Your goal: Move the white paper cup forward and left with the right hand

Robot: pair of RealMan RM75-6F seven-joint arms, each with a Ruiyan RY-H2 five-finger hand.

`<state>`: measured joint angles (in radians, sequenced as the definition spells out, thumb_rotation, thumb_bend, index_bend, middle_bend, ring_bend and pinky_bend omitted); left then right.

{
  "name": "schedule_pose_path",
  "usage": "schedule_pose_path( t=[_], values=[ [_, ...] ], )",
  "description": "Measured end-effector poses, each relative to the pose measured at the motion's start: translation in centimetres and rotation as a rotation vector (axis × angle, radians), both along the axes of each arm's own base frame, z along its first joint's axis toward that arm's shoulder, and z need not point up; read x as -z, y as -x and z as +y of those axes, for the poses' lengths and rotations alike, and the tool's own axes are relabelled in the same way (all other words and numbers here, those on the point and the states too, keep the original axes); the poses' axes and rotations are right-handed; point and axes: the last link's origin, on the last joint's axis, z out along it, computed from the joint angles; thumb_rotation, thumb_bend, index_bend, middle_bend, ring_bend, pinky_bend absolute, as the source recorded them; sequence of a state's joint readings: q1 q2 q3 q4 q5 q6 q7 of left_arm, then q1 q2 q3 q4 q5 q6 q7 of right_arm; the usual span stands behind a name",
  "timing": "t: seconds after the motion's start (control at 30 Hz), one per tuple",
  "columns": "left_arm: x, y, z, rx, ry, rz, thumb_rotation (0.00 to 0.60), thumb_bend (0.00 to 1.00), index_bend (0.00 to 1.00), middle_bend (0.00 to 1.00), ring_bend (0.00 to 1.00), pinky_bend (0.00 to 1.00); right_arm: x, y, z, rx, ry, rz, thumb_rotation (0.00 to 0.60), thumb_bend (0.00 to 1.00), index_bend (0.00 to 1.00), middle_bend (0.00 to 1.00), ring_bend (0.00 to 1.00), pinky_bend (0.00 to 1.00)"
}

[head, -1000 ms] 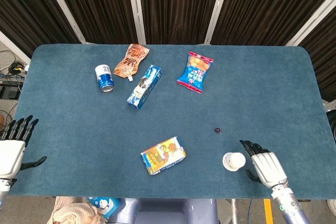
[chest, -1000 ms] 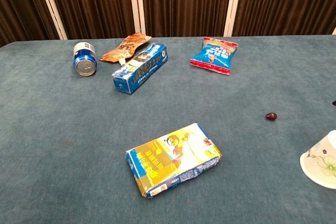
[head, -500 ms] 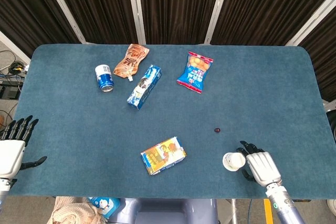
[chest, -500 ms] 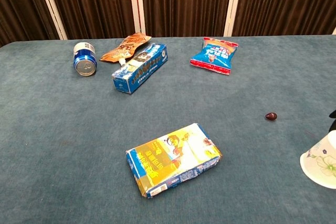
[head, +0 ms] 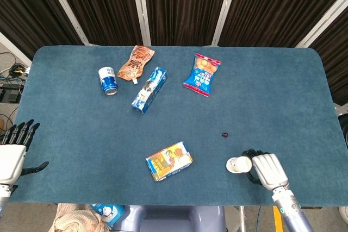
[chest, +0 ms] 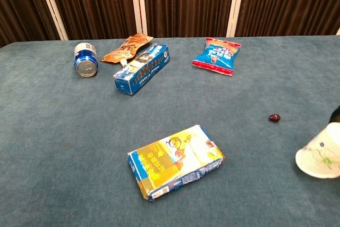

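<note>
The white paper cup [head: 238,164] is upside down and tilted near the table's front right, its open mouth facing down. In the chest view the cup [chest: 320,156] shows a floral print and is cut off by the right edge. My right hand [head: 266,170] is right against the cup's right side, and its dark fingers [head: 251,156] curl around the cup body. One dark finger [chest: 335,114] shows above the cup in the chest view. My left hand [head: 13,155] hangs off the front left corner with fingers spread and nothing in it.
A yellow and blue box [head: 169,161] lies left of the cup, and a small dark bead [head: 224,134] just beyond it. Further back are a blue snack bag [head: 202,74], a blue carton [head: 149,89], an orange pouch [head: 136,62] and a blue can [head: 108,80].
My right hand slid left onto the cup and its fingers closed around it. The cup shifted a little left and tilted. The left hand stayed put.
</note>
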<state>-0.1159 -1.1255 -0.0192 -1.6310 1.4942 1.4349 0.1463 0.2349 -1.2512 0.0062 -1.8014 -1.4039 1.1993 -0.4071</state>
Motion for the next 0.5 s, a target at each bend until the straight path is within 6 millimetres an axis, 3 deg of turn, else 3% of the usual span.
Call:
schedule_pose_path(
  t=[0.5],
  values=[
    [0.2,-0.1,0.1,0.0,0.008,-0.001,0.6,0.01,0.0,0.0,0.0,0.02,-0.9,-3.1,-5.5,0.038,0.112,-0.094,0.6,0.46,0.5,0.36,0.4,0.53]
  ],
)
